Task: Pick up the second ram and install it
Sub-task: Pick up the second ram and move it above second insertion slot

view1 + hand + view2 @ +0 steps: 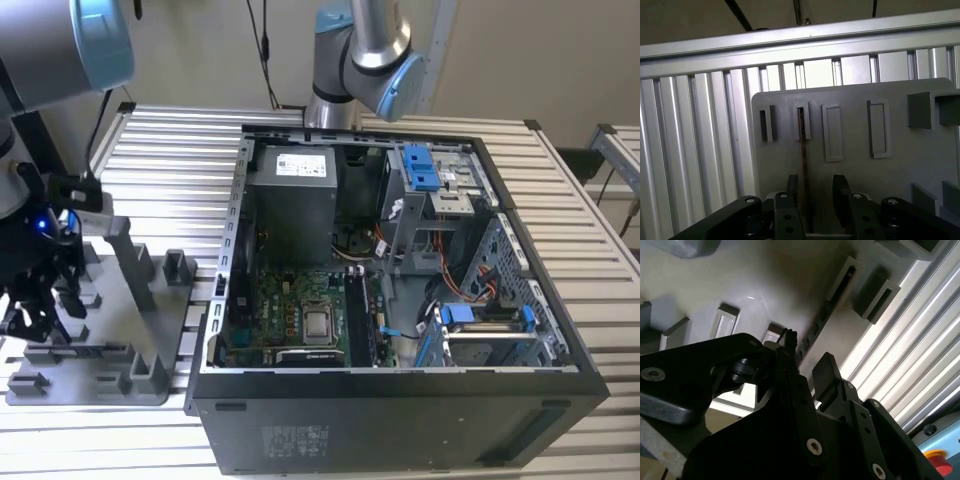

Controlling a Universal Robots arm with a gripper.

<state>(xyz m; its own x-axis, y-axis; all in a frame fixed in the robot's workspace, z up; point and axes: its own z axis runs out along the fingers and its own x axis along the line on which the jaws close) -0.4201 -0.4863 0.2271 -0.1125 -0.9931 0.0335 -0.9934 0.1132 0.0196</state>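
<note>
The hand is open at a moderate width. One finger sits on each side of the second ram, which is nearer one finger and not clamped. The second ram stands on edge in a slot of the grey fixture tray. The fixture tray lies on the slatted bench, toward the edge at the exterior view's left, beside the open computer case.

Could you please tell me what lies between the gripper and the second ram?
Nothing: in the first wrist view the second ram stands edge-on in the grey tray, between the gripper's open jaws.
</note>
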